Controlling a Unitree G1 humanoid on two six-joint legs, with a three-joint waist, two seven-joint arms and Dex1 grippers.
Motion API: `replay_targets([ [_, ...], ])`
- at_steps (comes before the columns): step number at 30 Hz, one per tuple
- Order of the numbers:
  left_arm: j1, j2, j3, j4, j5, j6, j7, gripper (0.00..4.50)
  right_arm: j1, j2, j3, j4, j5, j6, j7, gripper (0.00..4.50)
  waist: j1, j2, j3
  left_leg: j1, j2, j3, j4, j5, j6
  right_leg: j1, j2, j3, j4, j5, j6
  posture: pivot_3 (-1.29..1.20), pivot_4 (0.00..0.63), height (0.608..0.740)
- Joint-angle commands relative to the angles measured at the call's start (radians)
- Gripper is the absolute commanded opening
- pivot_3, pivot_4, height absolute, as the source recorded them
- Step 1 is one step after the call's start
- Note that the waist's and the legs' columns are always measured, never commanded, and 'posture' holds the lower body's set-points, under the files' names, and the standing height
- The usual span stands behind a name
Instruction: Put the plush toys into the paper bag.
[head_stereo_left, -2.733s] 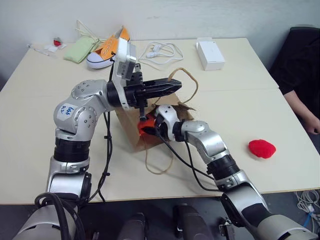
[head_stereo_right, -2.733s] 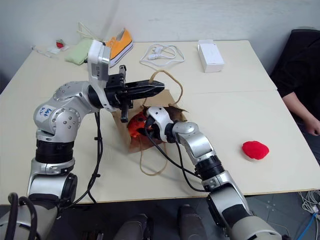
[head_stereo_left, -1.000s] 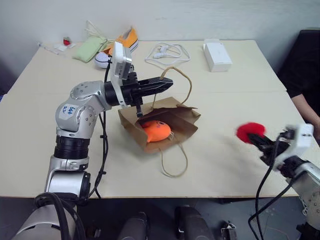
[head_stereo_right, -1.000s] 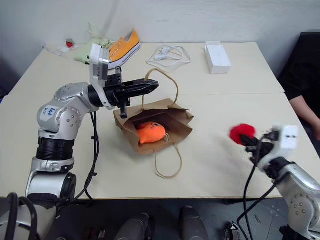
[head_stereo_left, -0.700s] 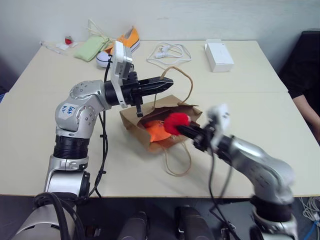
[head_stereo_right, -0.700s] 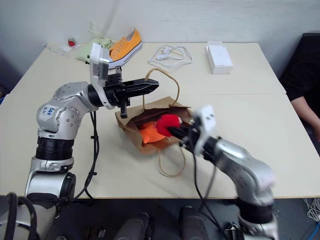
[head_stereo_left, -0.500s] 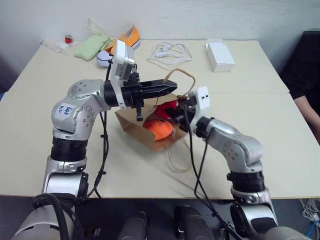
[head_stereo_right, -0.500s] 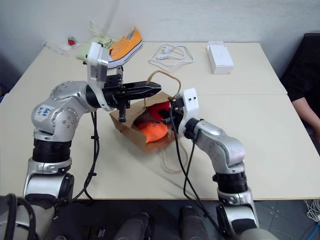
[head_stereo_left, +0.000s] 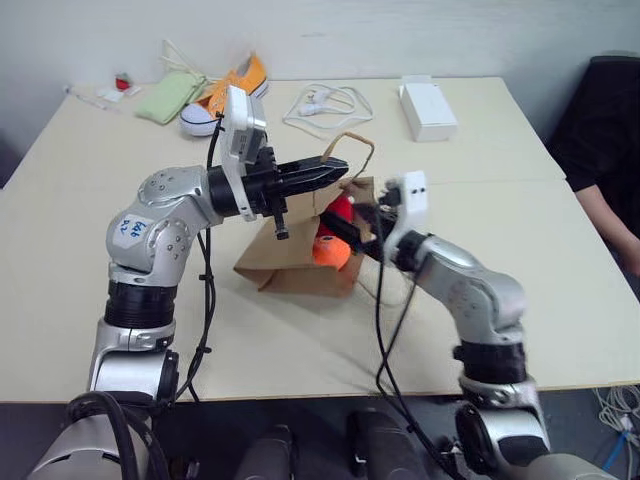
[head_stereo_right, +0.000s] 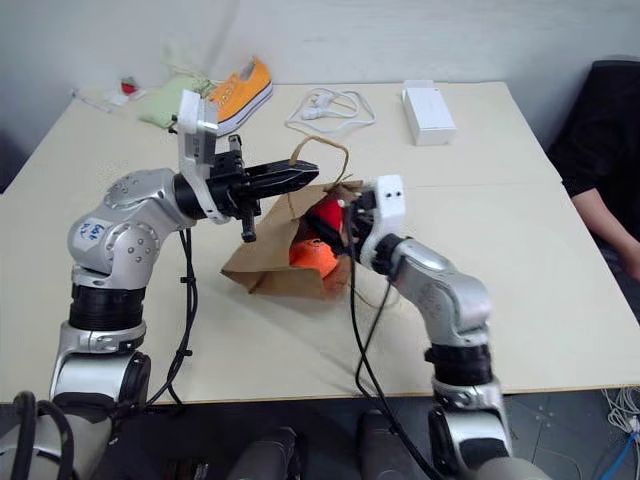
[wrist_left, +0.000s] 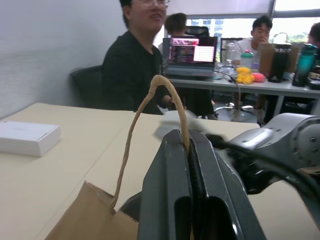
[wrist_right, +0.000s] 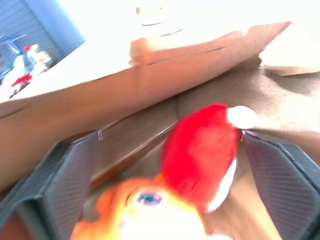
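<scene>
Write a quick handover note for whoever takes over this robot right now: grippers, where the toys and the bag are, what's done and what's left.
Left gripper: shut on the paper bag's rope handle, lifting the mouth open.
Right gripper: open, inside the paper bag.
Red toy: between the open fingers inside the bag, just above the orange fish toy.
Done: both toys are in the bag.
Left: draw the right arm out, then let go of the handle.

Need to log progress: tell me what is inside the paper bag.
Inside the paper bag lie the orange fish toy and the red plush toy. The bag's wall hides the rest of the interior.
</scene>
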Motion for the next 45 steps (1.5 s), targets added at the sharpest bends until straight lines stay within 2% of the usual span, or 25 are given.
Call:
replay_targets([
  [1,-0.041,-0.010,0.037,0.014,-0.005,-0.030,0.017,0.00,0.102,-0.093,-0.196,-0.220,0.214,0.183,-0.018,4.48,0.005,0.000,0.000,-0.001,0.000,0.000,0.000,0.000,0.000,0.000,0.000,0.000,-0.001,0.000,0.000,0.00,0.150,0.740],
  [6,-0.057,0.001,0.054,0.060,-0.002,-0.045,0.005,0.00,0.303,-0.167,-0.434,-0.319,0.506,0.350,-0.126,4.48,0.005,0.000,0.000,-0.001,0.000,-0.001,0.000,0.000,0.000,0.001,0.000,0.000,-0.005,0.000,0.000,0.00,0.150,0.740],
  [9,-0.066,0.009,0.067,0.075,-0.006,-0.046,0.001,0.00,0.396,-0.175,-0.480,-0.314,0.647,0.364,-0.228,4.48,0.000,0.000,0.000,0.000,0.000,0.000,-0.001,0.000,0.000,0.001,0.000,0.001,-0.006,0.000,0.000,0.00,0.150,0.740],
  [11,-0.075,0.011,0.076,0.068,-0.013,-0.041,0.010,0.00,0.449,-0.136,-0.446,-0.290,0.706,0.351,-0.304,4.48,-0.002,0.000,0.000,0.000,0.000,0.002,-0.001,0.000,0.000,0.001,0.000,0.003,-0.004,0.000,0.000,0.00,0.150,0.740],
  [14,-0.089,0.009,0.085,0.065,-0.021,-0.033,0.024,0.00,0.482,-0.088,-0.356,-0.249,0.689,0.331,-0.367,4.48,0.002,0.000,0.000,0.002,0.001,0.002,-0.001,0.000,-0.001,0.001,0.000,0.003,-0.003,0.000,0.000,0.00,0.150,0.740],
  [20,-0.107,0.017,0.085,0.085,-0.006,-0.036,0.021,0.00,0.397,-0.010,-0.211,-0.107,0.648,0.255,-0.372,4.48,0.000,-0.001,-0.001,0.002,0.000,0.002,0.000,0.001,0.000,0.001,0.000,0.003,-0.003,0.000,0.000,0.00,0.150,0.740],
  [26,-0.107,0.030,0.088,0.078,-0.004,-0.036,0.025,0.00,0.316,0.046,-0.200,0.015,0.675,0.191,-0.404,4.48,0.000,-0.001,-0.001,0.002,0.000,0.002,-0.001,0.001,-0.001,0.001,0.001,0.003,-0.004,0.000,0.000,0.00,0.150,0.740],
  [29,-0.103,0.032,0.090,0.071,-0.005,-0.036,0.031,0.00,0.314,0.044,-0.208,0.011,0.739,0.186,-0.431,3.87,0.000,-0.001,0.000,0.002,0.000,0.002,-0.001,0.001,-0.001,0.001,0.001,0.003,-0.003,0.000,0.000,0.00,0.150,0.740],
  [38,-0.088,0.025,0.084,0.070,0.001,-0.050,0.044,0.00,0.347,-0.041,-0.187,-0.055,0.853,0.164,-0.450,0.64,0.002,-0.001,0.000,0.001,0.000,0.002,-0.001,0.001,-0.001,0.001,0.000,0.002,-0.005,0.000,0.000,0.00,0.150,0.740],
  [40,-0.091,0.020,0.082,0.074,0.002,-0.052,0.047,0.00,0.347,-0.062,-0.180,-0.059,0.878,0.157,-0.445,0.03,0.002,-0.001,0.000,0.001,0.001,0.002,-0.001,0.001,-0.001,0.001,0.001,0.002,-0.005,0.000,0.000,0.00,0.150,0.740],
  [45,-0.096,0.016,0.081,0.080,0.003,-0.053,0.044,0.00,0.359,-0.110,-0.175,-0.095,0.960,0.125,-0.446,0.03,0.002,-0.001,0.000,0.001,0.001,0.002,-0.001,0.001,-0.001,0.001,0.001,0.002,-0.005,0.000,0.000,0.00,0.150,0.740],
])
